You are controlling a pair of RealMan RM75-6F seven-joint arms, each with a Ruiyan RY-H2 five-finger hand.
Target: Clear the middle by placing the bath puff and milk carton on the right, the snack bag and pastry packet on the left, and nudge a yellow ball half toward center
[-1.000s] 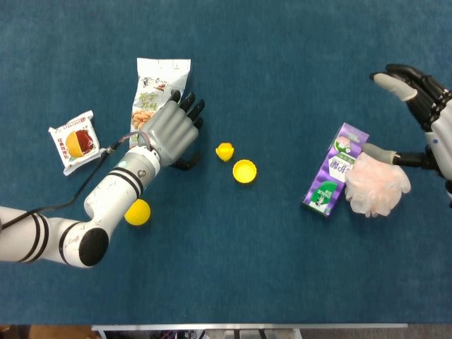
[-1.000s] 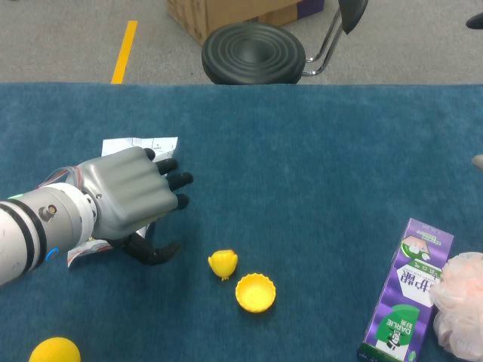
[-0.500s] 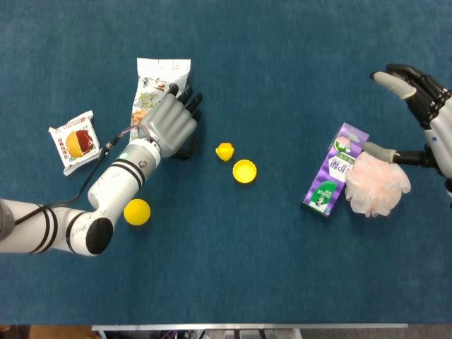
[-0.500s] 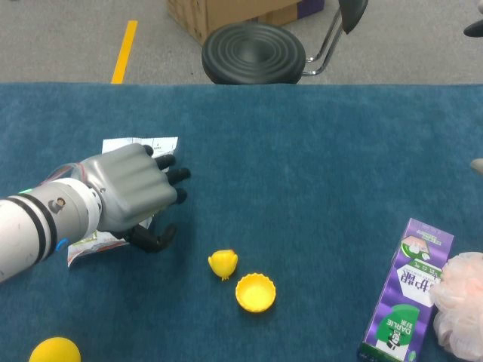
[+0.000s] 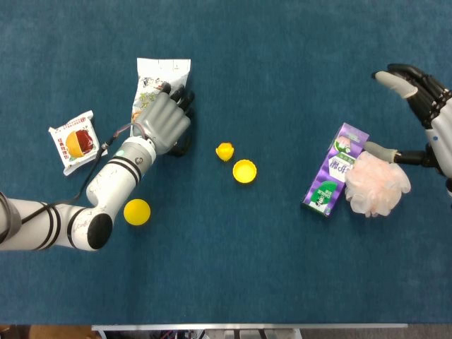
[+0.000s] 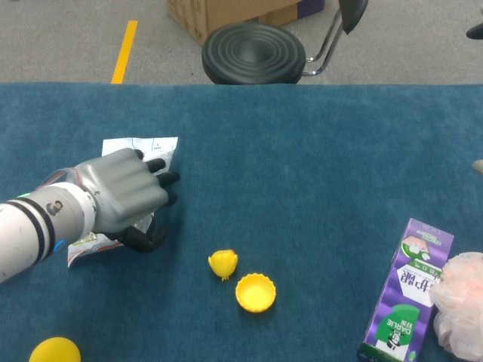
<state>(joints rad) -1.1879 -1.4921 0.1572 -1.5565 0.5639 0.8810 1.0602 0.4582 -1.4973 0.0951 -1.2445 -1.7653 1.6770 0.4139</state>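
My left hand [image 5: 164, 121] lies on the lower half of the white snack bag [image 5: 164, 74], fingers curled over its right edge and thumb hooked under it; the chest view shows the same left hand [image 6: 124, 194] on the snack bag [image 6: 143, 145]. The pastry packet [image 5: 76, 140] lies to the left. A small yellow chick toy and a cup-shaped yellow ball half [image 5: 244, 171] sit mid-table. The purple milk carton [image 5: 335, 169] and pink bath puff [image 5: 378, 185] lie together at the right. My right hand [image 5: 427, 116] is spread open beside them, thumb just above the puff.
A whole yellow ball [image 5: 137, 211] rests by my left forearm [image 5: 106, 187], near the front. Past the far edge of the blue table [image 6: 302, 136] stand a black stool [image 6: 253, 51] and a cardboard box [image 6: 226, 15].
My left hand slid left onto the snack bag and its fingers and thumb curled in around the bag's edge. The bag, the chick toy, the ball half and the right hand have not moved.
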